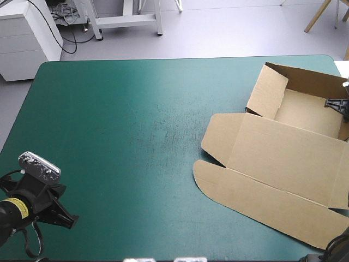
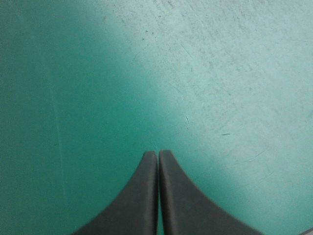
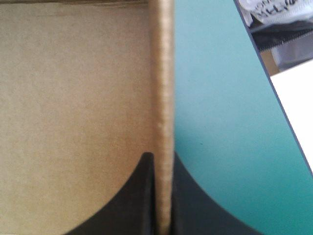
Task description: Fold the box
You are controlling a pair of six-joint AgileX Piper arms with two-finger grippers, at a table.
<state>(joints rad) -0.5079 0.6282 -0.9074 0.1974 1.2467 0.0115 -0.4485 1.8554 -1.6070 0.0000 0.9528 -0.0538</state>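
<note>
The brown box [image 1: 283, 158] lies at the table's right side. Its lid and front flaps are flat, and its far part forms a tray with raised walls [image 1: 268, 90]. My right gripper [image 1: 334, 102] is at the tray's right wall. In the right wrist view that wall [image 3: 161, 73] runs edge-on between my right gripper's [image 3: 161, 157] black fingers, which are shut on it, with the box floor [image 3: 73, 122] to one side. My left gripper [image 1: 72, 220] hovers near the table's front left corner, far from the box. It is shut [image 2: 157, 152] with nothing in it, over bare cover.
The teal-green cover [image 1: 120, 136] stretches bare between my left gripper and the box. The table's right edge [image 3: 281, 112] runs close beside the gripped wall. The box's front flap [image 1: 305, 218] reaches almost to the table's front right corner.
</note>
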